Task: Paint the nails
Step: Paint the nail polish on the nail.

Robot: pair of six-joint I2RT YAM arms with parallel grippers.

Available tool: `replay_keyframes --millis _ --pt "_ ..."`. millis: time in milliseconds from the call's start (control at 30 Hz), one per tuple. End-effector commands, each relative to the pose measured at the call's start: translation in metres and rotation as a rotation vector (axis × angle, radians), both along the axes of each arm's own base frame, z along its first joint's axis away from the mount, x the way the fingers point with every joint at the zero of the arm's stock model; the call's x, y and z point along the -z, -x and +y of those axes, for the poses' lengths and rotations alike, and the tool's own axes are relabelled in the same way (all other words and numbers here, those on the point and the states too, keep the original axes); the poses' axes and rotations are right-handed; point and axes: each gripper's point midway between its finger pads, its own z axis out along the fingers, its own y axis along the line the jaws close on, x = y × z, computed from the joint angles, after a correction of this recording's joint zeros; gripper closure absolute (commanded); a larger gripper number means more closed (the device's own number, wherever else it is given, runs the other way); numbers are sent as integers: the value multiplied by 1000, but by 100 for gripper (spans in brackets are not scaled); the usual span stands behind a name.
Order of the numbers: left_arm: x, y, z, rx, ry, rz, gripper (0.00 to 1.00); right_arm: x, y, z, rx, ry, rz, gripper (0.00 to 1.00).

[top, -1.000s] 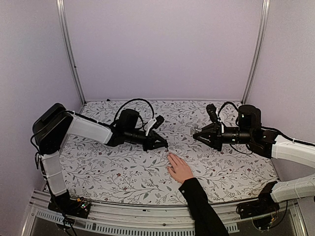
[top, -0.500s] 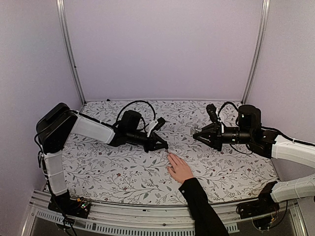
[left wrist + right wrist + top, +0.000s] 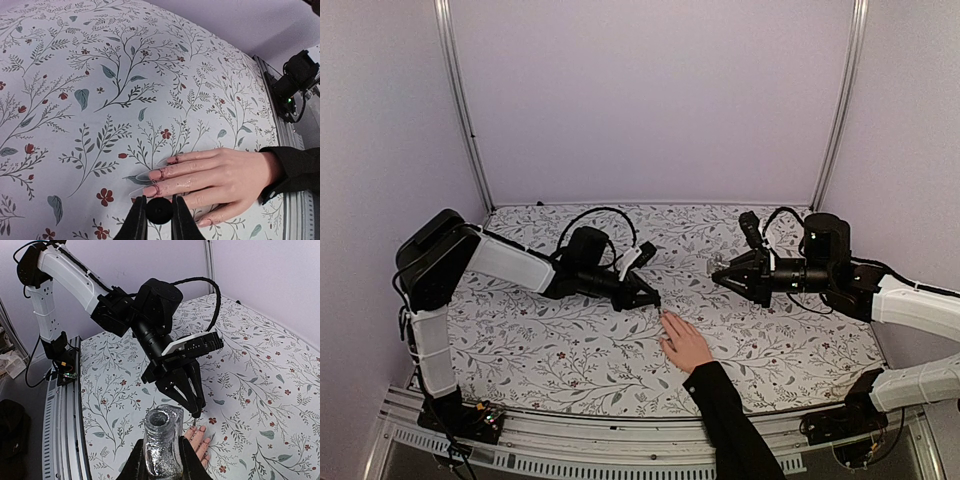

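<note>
Floral tablecloth (image 3: 560, 350); left tool (image 3: 657, 298) reaches low, clamped on brush cap (image 3: 159, 210) at nails (image 3: 151, 175); right tool (image 3: 720, 271) level, clamping bottle (image 3: 161, 432).

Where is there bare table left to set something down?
Free: the far strip along the back wall; the near-left patch between the left arm and front rail; the near-right patch beside the sleeve. Crowded: the centre, where left gripper, hand and right gripper cluster.

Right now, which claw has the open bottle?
The right claw: it grips the glittery, uncapped bottle. The left claw pinches a black cap instead.
</note>
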Motion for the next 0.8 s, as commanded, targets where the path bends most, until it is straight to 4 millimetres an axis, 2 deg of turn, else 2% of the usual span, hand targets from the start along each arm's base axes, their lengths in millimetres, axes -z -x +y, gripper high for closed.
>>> replay_keyframes --millis 0,767 --pt "-3 1 -8 13 4 -4 100 -4 0 -2 4 -18 -13 100" --pt "7 0 -8 12 -18 13 100 -2 -1 -2 7 -14 -10 100"
